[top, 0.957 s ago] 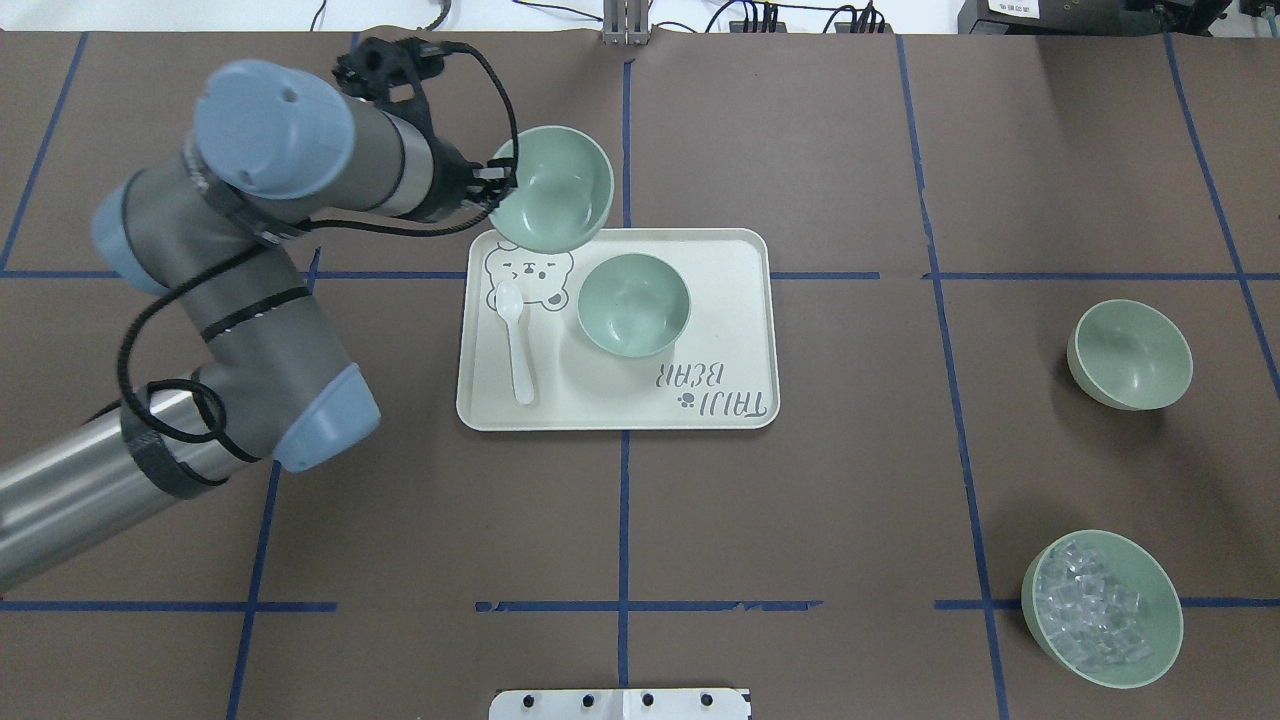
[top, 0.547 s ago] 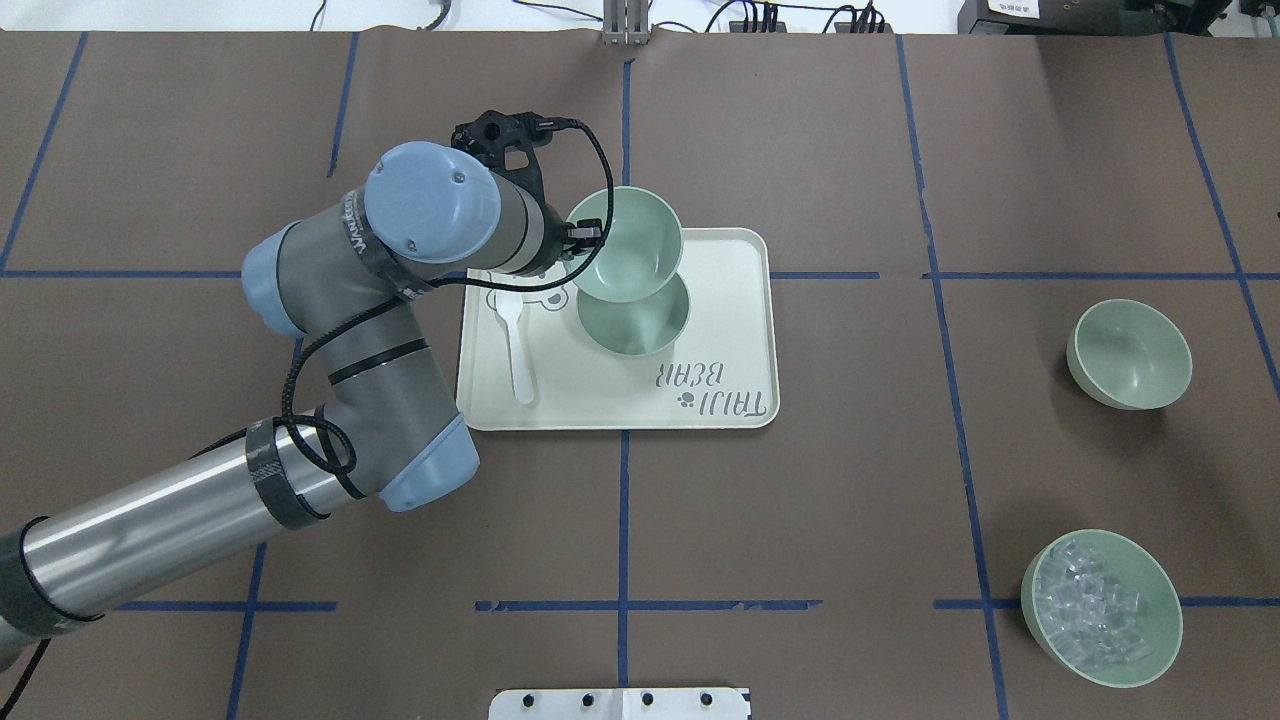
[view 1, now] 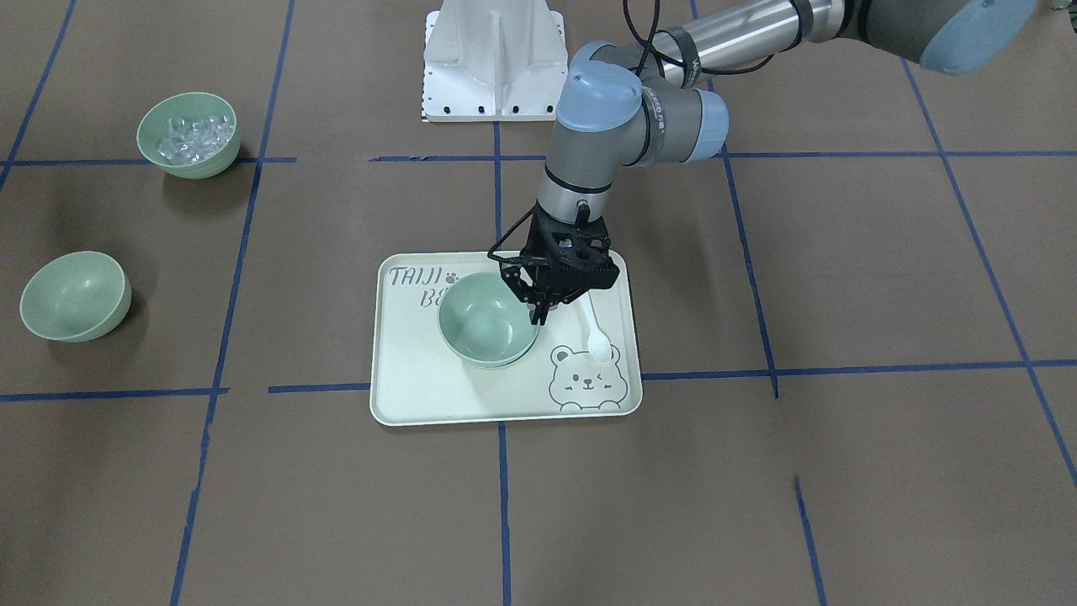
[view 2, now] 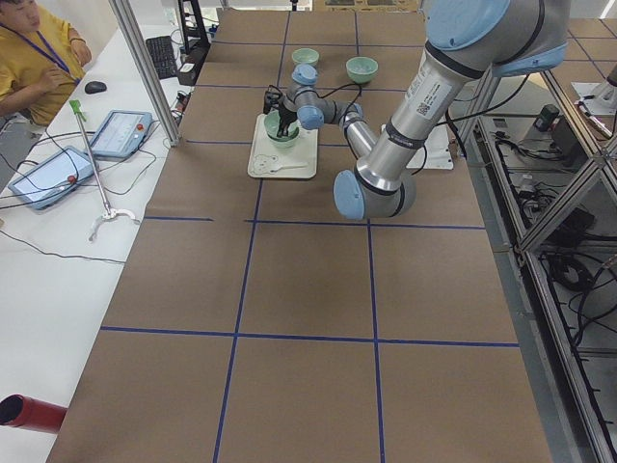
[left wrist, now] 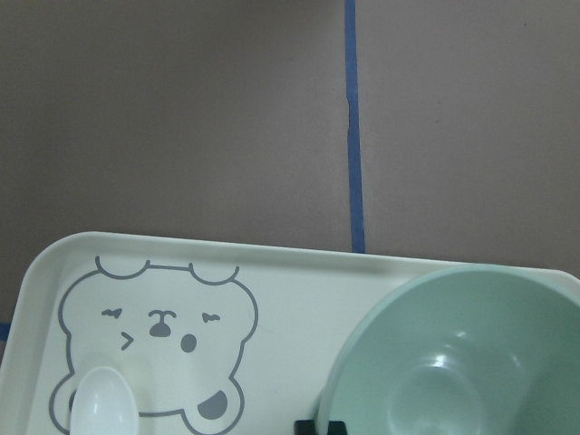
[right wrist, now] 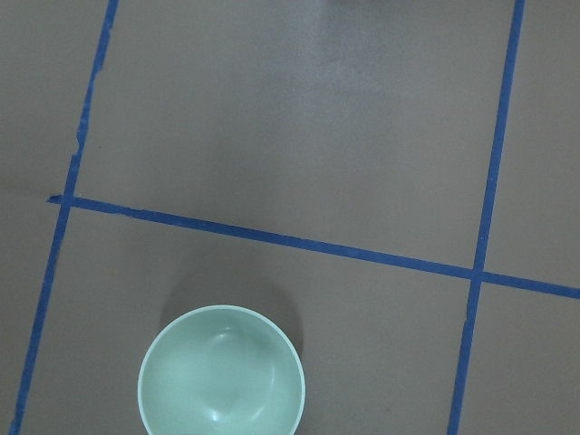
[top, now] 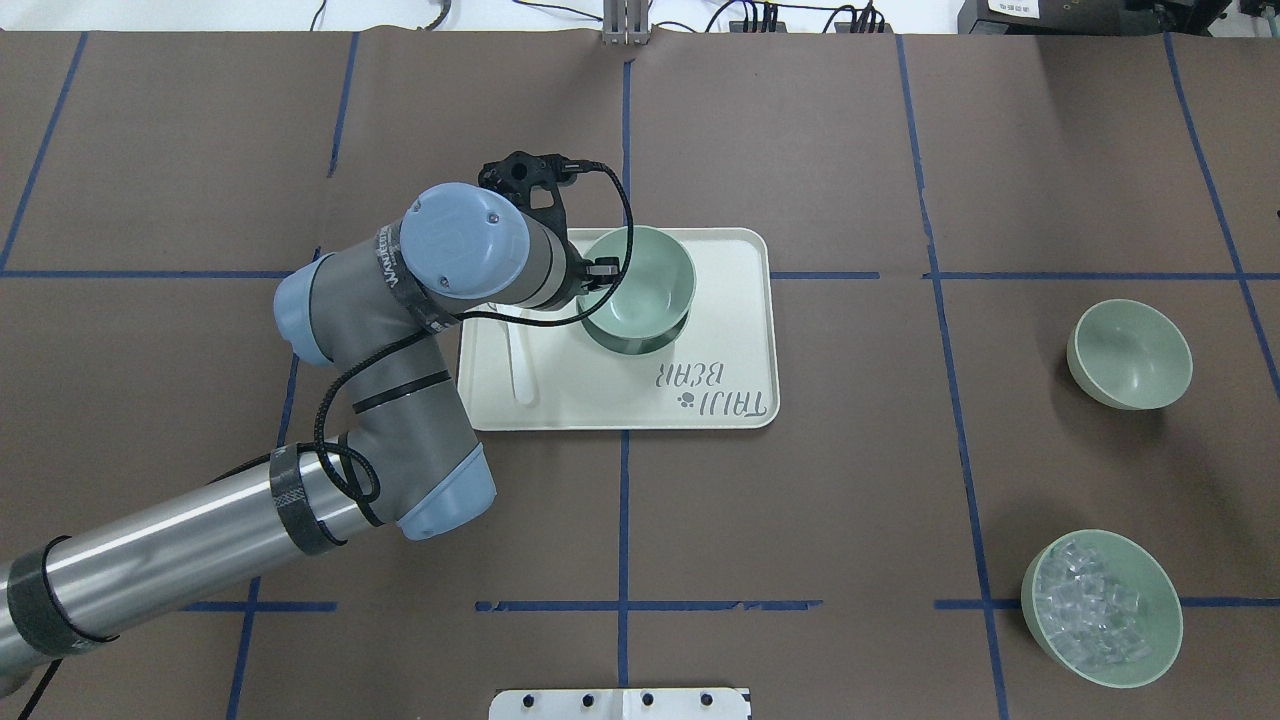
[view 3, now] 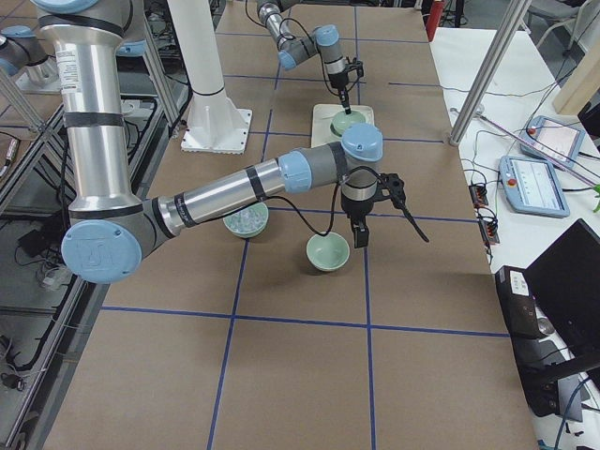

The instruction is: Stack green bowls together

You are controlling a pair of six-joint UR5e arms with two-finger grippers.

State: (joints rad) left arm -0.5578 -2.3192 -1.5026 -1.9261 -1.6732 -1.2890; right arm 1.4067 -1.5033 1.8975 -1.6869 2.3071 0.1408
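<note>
My left gripper [top: 598, 275] is shut on the rim of a pale green bowl [top: 642, 280] and holds it right over, partly nested in, a second green bowl [top: 630, 345] on the cream tray [top: 730, 300]. The front view shows the gripper [view 1: 537, 316] at the held bowl's [view 1: 486, 324] rim. The left wrist view shows the held bowl [left wrist: 462, 362]. A third green bowl [top: 1130, 355] stands alone on the right of the table. My right gripper [view 3: 361, 234] hovers by that bowl [view 3: 328, 251], which shows in the right wrist view [right wrist: 222, 385]. The right gripper is open.
A like green bowl with clear cubes [top: 1100, 608] stands at the near right. A white spoon [top: 520, 370] lies on the tray's left part beside a bear print [left wrist: 159, 335]. The left arm's elbow [top: 440, 500] hangs over the table left of the tray.
My left arm has carried the held bowl from beyond the tray's far left corner to the right and down onto the bowl on the tray. The other bowls have not moved.
</note>
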